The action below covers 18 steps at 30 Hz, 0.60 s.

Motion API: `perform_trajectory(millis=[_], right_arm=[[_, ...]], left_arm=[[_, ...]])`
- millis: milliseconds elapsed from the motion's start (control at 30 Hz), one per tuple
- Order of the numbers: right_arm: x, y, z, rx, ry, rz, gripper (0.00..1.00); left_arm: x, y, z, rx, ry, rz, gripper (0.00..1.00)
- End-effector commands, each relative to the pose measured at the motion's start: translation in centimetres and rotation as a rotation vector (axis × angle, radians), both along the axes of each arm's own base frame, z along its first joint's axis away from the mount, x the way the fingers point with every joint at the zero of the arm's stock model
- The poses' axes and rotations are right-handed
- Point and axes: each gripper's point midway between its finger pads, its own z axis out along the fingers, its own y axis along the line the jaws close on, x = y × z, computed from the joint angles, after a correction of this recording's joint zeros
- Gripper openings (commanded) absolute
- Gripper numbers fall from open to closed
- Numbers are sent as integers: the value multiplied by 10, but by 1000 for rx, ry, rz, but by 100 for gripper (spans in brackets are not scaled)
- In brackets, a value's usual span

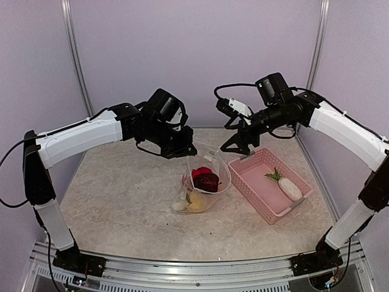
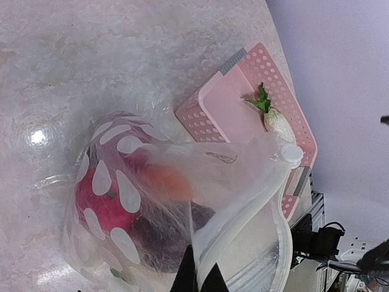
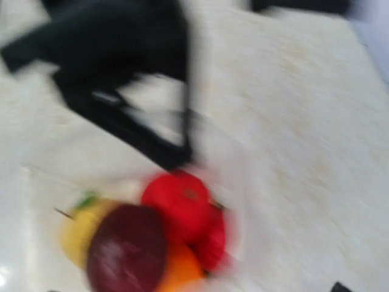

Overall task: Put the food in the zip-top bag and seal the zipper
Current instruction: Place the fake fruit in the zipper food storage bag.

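**Left end effector** [image 1: 180,150]: clenched on the upper edge of the zip-top bag [image 1: 213,164]. Its fingers [image 2: 182,281] are pinched together on the clear plastic. The grip holds that edge raised above the desk [image 1: 121,194], left of centre.

**Zip-top bag:** clear with white dots, at the middle of the desk. Its bottom rests on the surface and its mouth stands open.

**Zipper** [image 2: 282,231]: a pale strip curving along the open mouth, unsealed.

**Food inside the bag, 6 items:**
- 2 red pieces [image 1: 199,173], side by side.
- 1 dark purple ball [image 1: 208,181], touching a red piece on its right.
- 1 yellow piece [image 1: 196,202], at the near end.
- 1 white piece [image 1: 179,206], at the near-left corner.
- 1 orange piece [image 3: 179,272], seen in the left wrist view and the blurred right wrist view, under the red and purple items.

**Right end effector** [image 1: 238,149]: released, jaws spread wide, grasping nothing. It hangs above the desk, just right of the bag's mouth and over the far-left corner of the pink basket [image 1: 249,190].

**Pink basket:** slatted, on the desk right of the bag and close beside it, set at an angle.

**Food in the basket, 1 item:** a white radish [image 1: 290,189] with a green leaf [image 1: 274,175]. It lies on the basket floor with the leaf pointing left.
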Motion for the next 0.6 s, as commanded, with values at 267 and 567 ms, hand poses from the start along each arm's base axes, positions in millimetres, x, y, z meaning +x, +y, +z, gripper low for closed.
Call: perform_trajectory(millis=[267, 567], right_arm=[[61, -172, -80, -320, 43, -533, 82], [45, -240, -144, -523, 92, -702, 77]], left_arm=[[-1, 6, 5, -6, -14, -21, 0], [1, 1, 5, -17, -11, -33, 0]])
